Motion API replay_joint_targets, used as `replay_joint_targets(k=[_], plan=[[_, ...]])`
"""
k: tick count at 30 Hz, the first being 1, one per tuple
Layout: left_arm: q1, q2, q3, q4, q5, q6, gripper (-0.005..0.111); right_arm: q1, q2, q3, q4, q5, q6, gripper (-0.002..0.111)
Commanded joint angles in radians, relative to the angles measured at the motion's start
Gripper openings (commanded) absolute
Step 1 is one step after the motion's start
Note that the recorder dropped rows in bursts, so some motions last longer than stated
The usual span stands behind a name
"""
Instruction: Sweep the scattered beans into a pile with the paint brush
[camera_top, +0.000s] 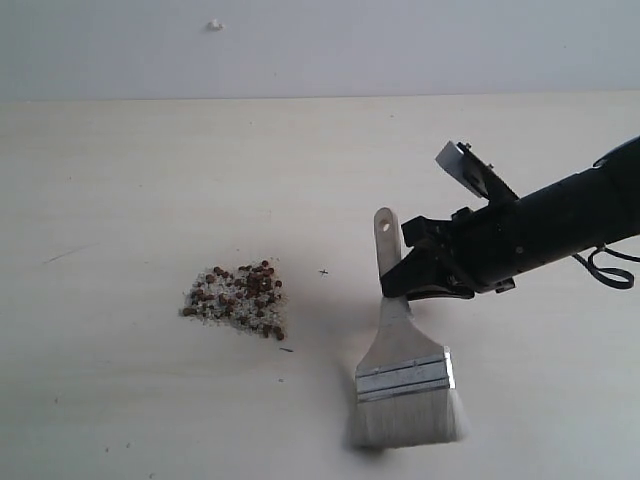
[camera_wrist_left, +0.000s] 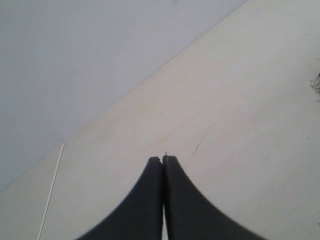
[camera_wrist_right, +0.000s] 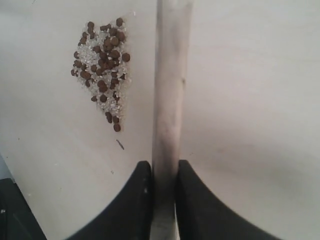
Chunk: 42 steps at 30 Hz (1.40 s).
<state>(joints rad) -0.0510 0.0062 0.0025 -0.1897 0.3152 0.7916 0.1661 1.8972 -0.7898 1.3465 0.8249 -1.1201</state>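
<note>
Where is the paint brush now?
In the exterior view the paint brush is right of centre, bristles down on the table, apart from the beans on its left, its handle between the jaws of the right gripper.

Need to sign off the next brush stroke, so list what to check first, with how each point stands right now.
1. Grip on the tool: ok. The right gripper is clamped on the handle of the paint brush.
2. Do the bristles touch the table: cannot tell, they are blurred.
3. Are the beans gathered: ok, one loose pile, a few at its edge.
4. Is the tool clear of the pile: ok, bare table lies between them.
5. Is the left gripper out of the way: ok, shut, empty, over bare table.
</note>
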Motion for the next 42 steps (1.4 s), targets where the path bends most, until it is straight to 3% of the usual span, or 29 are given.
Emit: replay_joint_targets(k=[1,21,26,30,31,36,38,42], plan=[[0.001,-0.006,-0.002,-0.008,-0.007,-0.009,0.0,-0.004,0.004,-0.005,-0.021,-0.101,-0.03,0.012],[0.001,-0.006,-0.002,-0.008,-0.007,-0.009,0.0,-0.004,0.004,-0.005,0.013,-0.136,-0.062,0.012],[0.001,-0.006,-0.002,-0.008,-0.007,-0.009,0.0,-0.004,0.006,-0.005,0.019,-0.112,-0.062,0.0],[0.001,-0.006,-0.002,-0.008,-0.007,-0.009,0.0,-0.004,0.012,-0.005,0.016,-0.121,-0.062,0.0],[0.001,-0.006,-0.002,-0.008,-0.007,-0.009,0.0,-0.004,0.015,-0.005,0.013,-0.127,-0.062,0.001],[0.001,-0.006,-0.002,-0.008,-0.007,-0.009,0.0,-0.004,0.01,-0.005,0.009,-0.172,-0.064,0.029],[0.001,-0.006,-0.002,-0.008,-0.007,-0.009,0.0,-0.004,-0.017,-0.005,-0.025,-0.244,-0.058,0.036],[0.001,-0.006,-0.002,-0.008,-0.007,-0.009,0.0,-0.004,-0.154,-0.003,-0.211,-0.331,0.136,0.034]])
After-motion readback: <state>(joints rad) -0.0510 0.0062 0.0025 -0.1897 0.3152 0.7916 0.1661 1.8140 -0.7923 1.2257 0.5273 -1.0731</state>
